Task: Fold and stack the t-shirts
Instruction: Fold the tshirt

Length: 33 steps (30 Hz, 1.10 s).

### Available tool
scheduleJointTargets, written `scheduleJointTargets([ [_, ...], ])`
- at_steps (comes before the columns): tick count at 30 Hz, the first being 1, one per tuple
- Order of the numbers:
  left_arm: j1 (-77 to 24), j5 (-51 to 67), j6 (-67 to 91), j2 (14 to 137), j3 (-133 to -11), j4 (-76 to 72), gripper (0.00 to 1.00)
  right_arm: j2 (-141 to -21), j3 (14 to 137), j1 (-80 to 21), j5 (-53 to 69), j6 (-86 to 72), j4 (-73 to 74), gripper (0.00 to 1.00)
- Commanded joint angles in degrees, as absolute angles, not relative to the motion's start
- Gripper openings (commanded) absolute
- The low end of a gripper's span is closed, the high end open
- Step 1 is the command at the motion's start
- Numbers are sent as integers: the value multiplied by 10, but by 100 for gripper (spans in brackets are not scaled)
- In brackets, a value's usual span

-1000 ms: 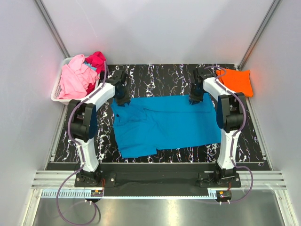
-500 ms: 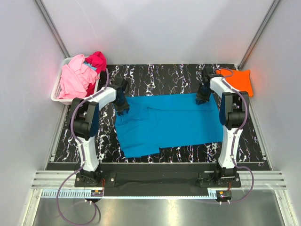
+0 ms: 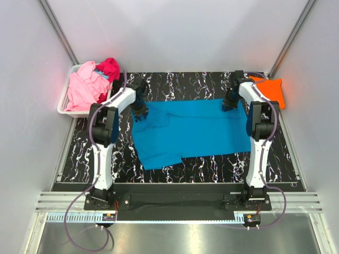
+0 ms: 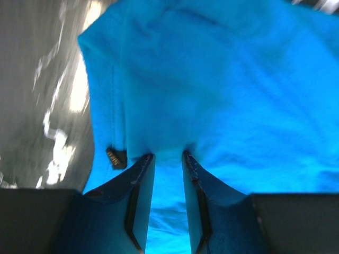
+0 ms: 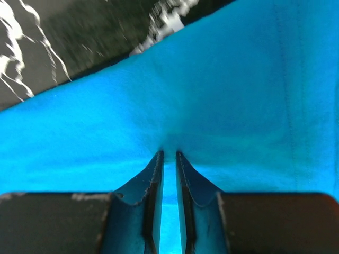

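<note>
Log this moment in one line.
left gripper: part open, pressing on turquoise t-shirt, far-left edge | right gripper: shut on turquoise t-shirt, far-right edge | orange t-shirt: folded | pink t-shirt, magenta t-shirt: in basket

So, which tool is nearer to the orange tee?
Right. The right tool grips the blue tee just left of the orange tee; the left tool is across the table, nearer the basket.

The left gripper (image 4: 167, 155) and right gripper (image 5: 168, 153) pulled the turquoise t-shirt (image 3: 190, 129) rearward.

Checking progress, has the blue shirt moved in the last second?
Yes. The blue shirt has slid toward the far edge of the mat.
</note>
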<state>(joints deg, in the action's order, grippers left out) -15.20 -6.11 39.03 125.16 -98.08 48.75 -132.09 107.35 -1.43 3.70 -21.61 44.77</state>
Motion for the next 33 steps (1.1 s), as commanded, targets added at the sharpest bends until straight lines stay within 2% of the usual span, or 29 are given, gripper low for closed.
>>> scheduleJointTargets([
  [1,-139,-67,392,1313,-1078,511,34,-1384,1112,-11,42,-200,472,21],
  [10,-107,-16,390,1405,-1236,519,34,-1510,1359,-12,77,-193,568,20],
  [14,-103,-8,358,1398,-1250,463,34,-1528,1452,-12,80,-181,578,19],
  [17,-98,-4,338,1342,-1184,365,37,-1513,1476,-11,76,-166,573,21],
  [21,-97,-10,323,1237,-1033,246,38,-1477,1476,-11,68,-149,563,24],
  [24,-97,-21,323,1133,-920,151,35,-1424,1456,-10,50,-144,553,36],
  [25,-97,-25,324,1083,-898,129,34,-1413,1442,-10,42,-145,548,47],
  [28,-97,-35,334,1022,-862,170,33,-1364,1404,-10,18,-156,542,55],
  [33,-103,-41,380,937,-763,257,34,-1248,1279,-10,33,-180,529,57],
])
